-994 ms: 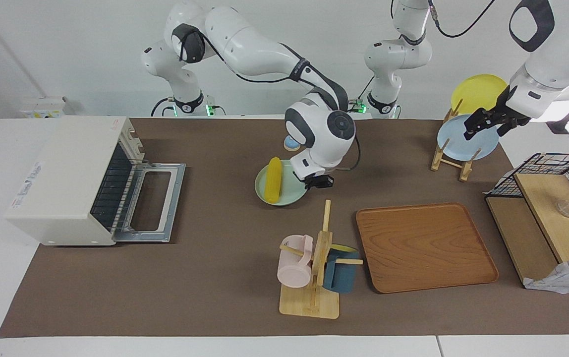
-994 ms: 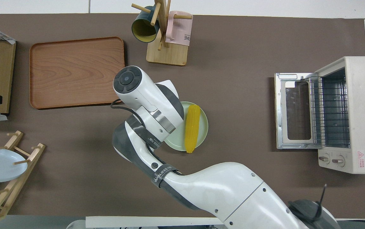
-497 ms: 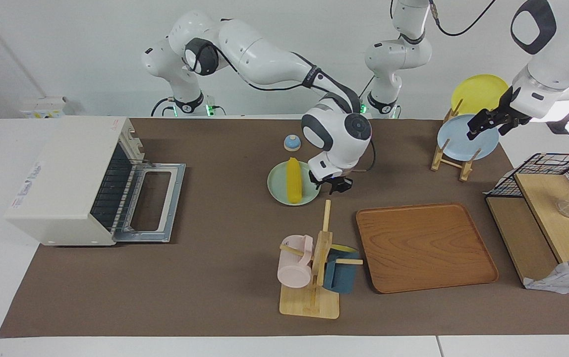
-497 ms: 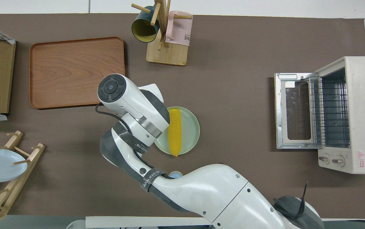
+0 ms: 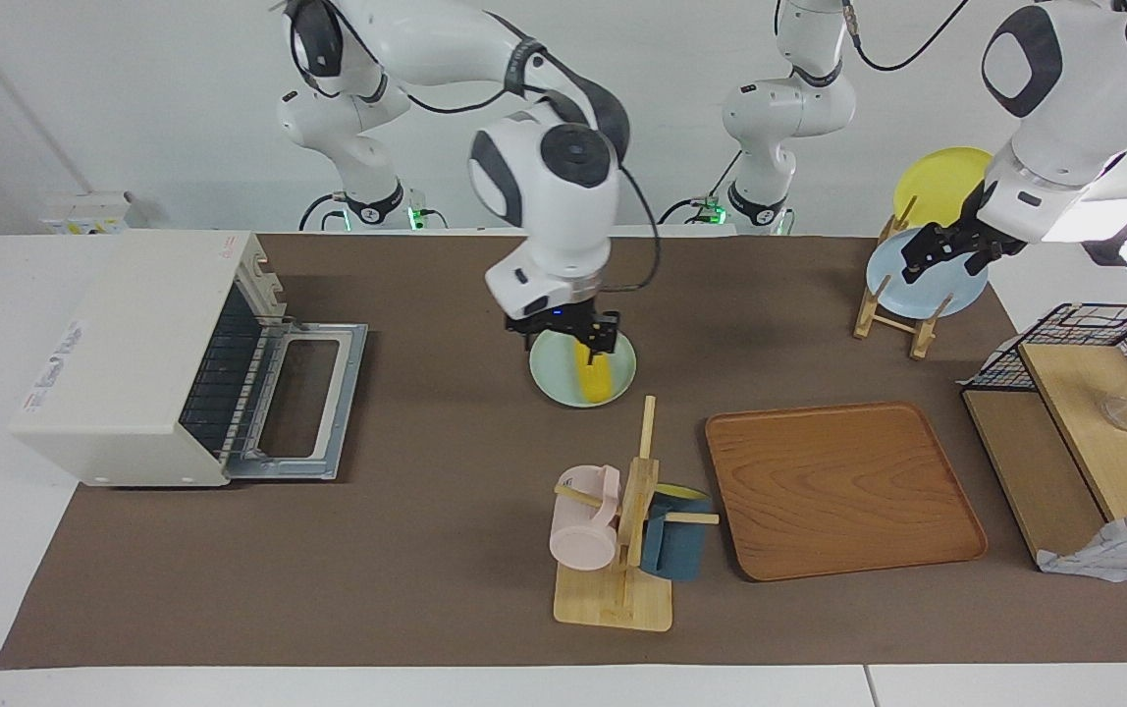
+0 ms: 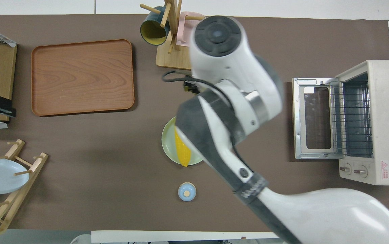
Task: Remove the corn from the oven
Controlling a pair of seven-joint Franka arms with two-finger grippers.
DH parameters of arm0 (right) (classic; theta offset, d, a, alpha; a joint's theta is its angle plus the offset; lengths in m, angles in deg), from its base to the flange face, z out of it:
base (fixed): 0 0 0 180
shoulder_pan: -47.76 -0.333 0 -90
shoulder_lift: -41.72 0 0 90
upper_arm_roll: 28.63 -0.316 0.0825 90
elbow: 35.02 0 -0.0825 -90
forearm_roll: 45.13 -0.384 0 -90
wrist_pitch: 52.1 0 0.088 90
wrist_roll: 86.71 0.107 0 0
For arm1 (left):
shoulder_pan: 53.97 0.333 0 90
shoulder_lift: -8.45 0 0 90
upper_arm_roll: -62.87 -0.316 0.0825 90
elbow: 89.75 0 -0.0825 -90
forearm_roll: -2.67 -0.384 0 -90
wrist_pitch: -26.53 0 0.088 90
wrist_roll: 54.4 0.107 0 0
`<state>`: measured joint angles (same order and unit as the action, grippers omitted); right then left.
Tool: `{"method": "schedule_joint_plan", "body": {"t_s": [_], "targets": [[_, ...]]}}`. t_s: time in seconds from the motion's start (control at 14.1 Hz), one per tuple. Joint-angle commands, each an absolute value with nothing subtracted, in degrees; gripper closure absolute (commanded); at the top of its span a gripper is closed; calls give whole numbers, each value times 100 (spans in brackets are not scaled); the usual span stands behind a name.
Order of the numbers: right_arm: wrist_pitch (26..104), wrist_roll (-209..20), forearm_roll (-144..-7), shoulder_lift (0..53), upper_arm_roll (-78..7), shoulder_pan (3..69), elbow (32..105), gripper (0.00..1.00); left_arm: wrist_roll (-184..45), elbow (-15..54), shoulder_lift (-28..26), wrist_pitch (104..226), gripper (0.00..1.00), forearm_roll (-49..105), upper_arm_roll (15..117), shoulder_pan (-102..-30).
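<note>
The yellow corn lies on a pale green plate in the middle of the table, outside the oven. The cream-white oven stands at the right arm's end, its door folded down flat and its wire rack bare. My right gripper hangs open high above the table between the plate and the mug stand, holding nothing; in the overhead view its own wrist hides it. My left gripper is open in the air beside the plate rack.
A mug stand with a pink and a blue mug and a wooden tray lie farther from the robots than the plate. A small blue lid sits nearer. A plate rack, a wire basket and a wooden box stand at the left arm's end.
My right gripper slid the plate a little toward the left arm's end, then opened, let go of its rim and rose away toward the mug stand. The left gripper drifted slightly.
</note>
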<state>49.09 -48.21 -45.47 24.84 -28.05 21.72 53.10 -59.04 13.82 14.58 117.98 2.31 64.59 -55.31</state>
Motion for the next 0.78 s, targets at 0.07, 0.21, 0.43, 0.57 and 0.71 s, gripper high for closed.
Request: {"method": "schedule_joint_plan", "body": {"t_s": [0.07,0.21,0.43,0.57,0.71], "targets": [[6196,-6215,-4540,3767,-2916,3182,8053,78,-7185,1862,1724,12417,1,459,6428,-6614],[6426,-6930,-4522,3698,-2907,3641,8292,98,-7601,1949,1593,12766,1,477,6428,-7064],[6891,-6931,-4356,3356,-2907,3713,8477,100,-8329,2379,1268,13548,1,478,6428,-7837],[7086,-6940,-4058,3110,-2907,3739,8478,100,-9145,2678,970,14312,1,478,6428,-8348],[7121,-6931,-3889,3048,-2907,3731,8538,100,-9954,2968,697,15068,2,478,6428,-8717]]}}
